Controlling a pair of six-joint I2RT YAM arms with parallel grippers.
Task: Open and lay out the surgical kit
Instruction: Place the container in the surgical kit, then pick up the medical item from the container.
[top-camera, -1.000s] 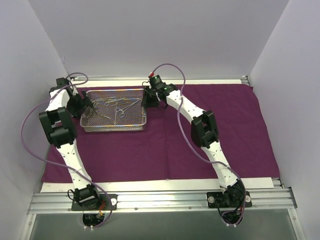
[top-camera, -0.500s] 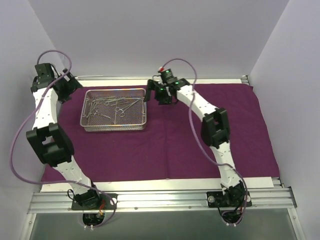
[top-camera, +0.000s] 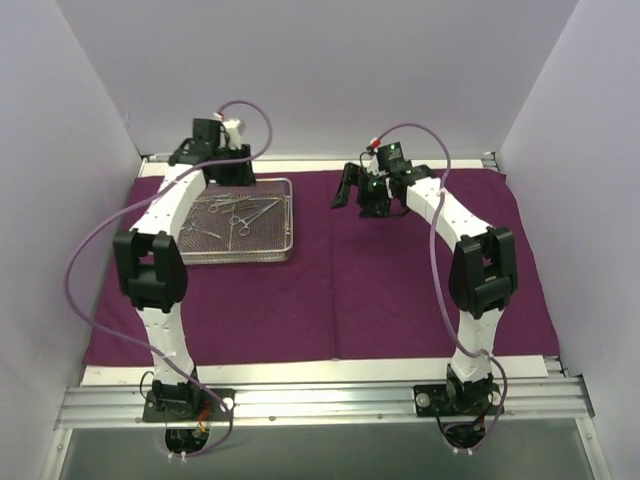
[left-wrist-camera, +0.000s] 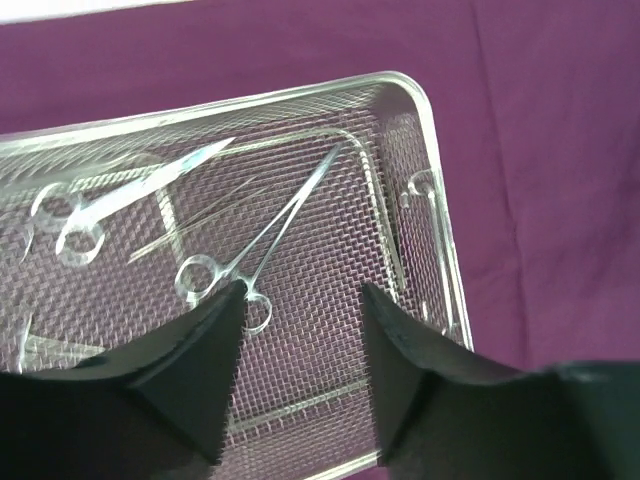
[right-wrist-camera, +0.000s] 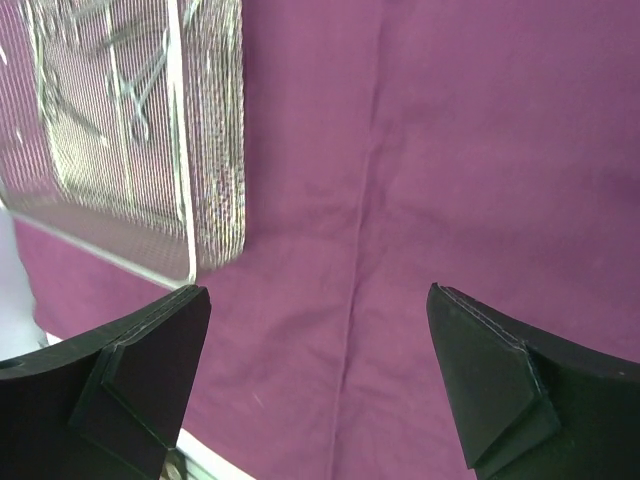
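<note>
The purple cloth wrap (top-camera: 400, 290) lies spread flat over the table. On its far left stands the silver wire-mesh tray (top-camera: 290, 215), with several steel ring-handled instruments (top-camera: 235, 210) loose inside. My left gripper (top-camera: 232, 176) hangs over the tray's far side. In the left wrist view it (left-wrist-camera: 302, 292) is open above the mesh, with a slim forceps (left-wrist-camera: 270, 230) by its left finger and one ring handle showing between the jaws. My right gripper (top-camera: 355, 198) hovers to the right of the tray. The right wrist view shows it (right-wrist-camera: 315, 292) wide open over bare cloth (right-wrist-camera: 450, 150), the tray (right-wrist-camera: 210, 130) at upper left.
White walls close in the back and both sides. An aluminium rail (top-camera: 320, 400) with both arm bases runs along the near edge. A white strip of table (top-camera: 300, 372) shows beyond the cloth's near edge. Purple cables (top-camera: 90, 260) loop off both arms.
The left arm has swung from the tray's left end, out past the far left corner, to over the tray's far side. The right gripper has left the tray's right end and moved right, jaws wider.
</note>
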